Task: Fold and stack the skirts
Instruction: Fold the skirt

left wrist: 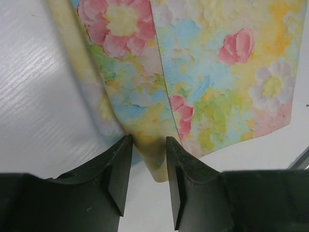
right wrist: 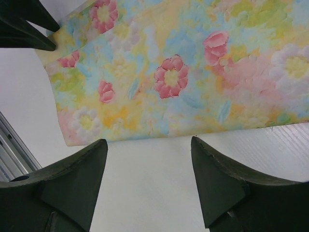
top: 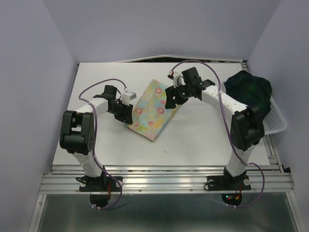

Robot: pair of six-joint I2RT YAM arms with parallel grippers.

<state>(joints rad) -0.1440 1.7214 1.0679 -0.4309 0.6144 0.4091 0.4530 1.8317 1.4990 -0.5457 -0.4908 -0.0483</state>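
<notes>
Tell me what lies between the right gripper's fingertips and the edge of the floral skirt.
Only bare white table. In the right wrist view, the open right gripper sits just short of the floral skirt, with nothing lying in that strip.
</notes>
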